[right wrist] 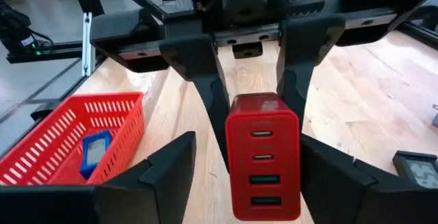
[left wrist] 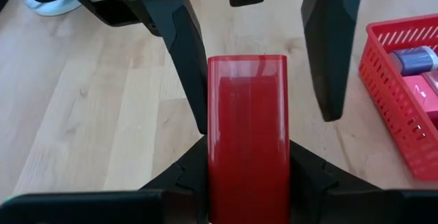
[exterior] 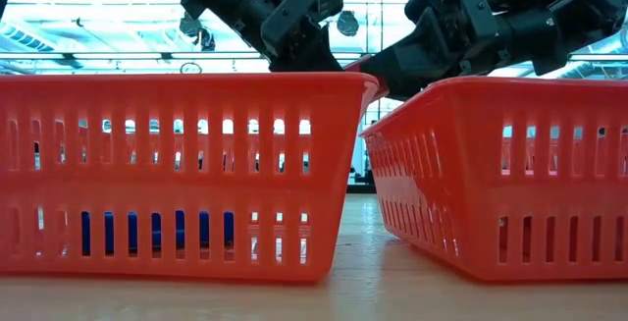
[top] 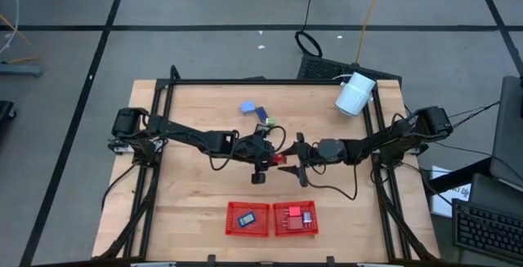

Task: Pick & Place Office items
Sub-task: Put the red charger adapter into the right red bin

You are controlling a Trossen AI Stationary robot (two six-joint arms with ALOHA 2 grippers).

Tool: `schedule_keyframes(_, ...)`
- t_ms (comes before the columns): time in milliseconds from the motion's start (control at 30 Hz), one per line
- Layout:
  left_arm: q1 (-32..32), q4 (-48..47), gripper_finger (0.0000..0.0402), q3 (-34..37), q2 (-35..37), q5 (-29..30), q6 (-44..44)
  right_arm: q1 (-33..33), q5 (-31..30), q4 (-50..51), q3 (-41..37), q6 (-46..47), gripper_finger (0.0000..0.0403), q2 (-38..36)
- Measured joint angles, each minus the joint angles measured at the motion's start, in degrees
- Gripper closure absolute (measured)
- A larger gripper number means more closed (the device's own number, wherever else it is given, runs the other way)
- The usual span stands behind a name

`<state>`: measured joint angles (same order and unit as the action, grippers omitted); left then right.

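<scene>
Mid-tabletop point(top: 188, 193), we note the left end effector point(top: 276, 157) clamped on the red charger block point(right wrist: 263, 157), held above the wood. Facing it, the right end effector point(top: 301, 162) straddles the same block, fingers point(left wrist: 327, 53) spread, not touching.

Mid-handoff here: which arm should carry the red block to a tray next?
Probably the right. The left claw is shut on the red block, while the right claw stands open around its other end, ready to close. The right arm also reaches in from the side of the right red tray.
</scene>
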<state>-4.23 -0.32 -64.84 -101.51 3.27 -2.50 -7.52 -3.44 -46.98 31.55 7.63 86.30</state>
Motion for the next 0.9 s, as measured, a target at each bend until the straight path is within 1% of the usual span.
schedule_keyframes(267, 0.0, 0.2, 0.028, 0.0, 0.0, -0.5, 0.0, 0.1, -0.1, 0.2, 0.0, -0.9, 0.0223, 0.0)
schedule_keyframes(433, 0.0, 0.2, 0.0272, 0.0, 0.0, -0.7, 0.1, 0.1, -0.3, 0.1, 0.0, -0.9, 0.0256, 0.0)
schedule_keyframes(567, 0.0, 0.3, 0.028, 0.0, 0.0, -0.7, 0.5, 0.1, -0.3, 0.2, 0.0, -1.4, 0.0278, 0.0)
schedule_keyframes(667, 0.0, 0.3, 0.0279, 0.0, 0.0, -0.7, 0.8, 0.1, -0.3, 0.2, 0.0, -1.6, 0.0284, 0.0)
schedule_keyframes(800, 0.0, 0.3, 0.0263, 0.0, 0.0, -0.6, 1.1, 0.1, -0.3, 0.2, 0.0, -1.4, 0.0281, 0.0)
schedule_keyframes(900, 0.0, 0.3, 0.0261, 0.0, 0.0, -0.6, 1.1, 0.1, -0.2, 0.4, 0.0, -1.3, 0.0281, 0.0)
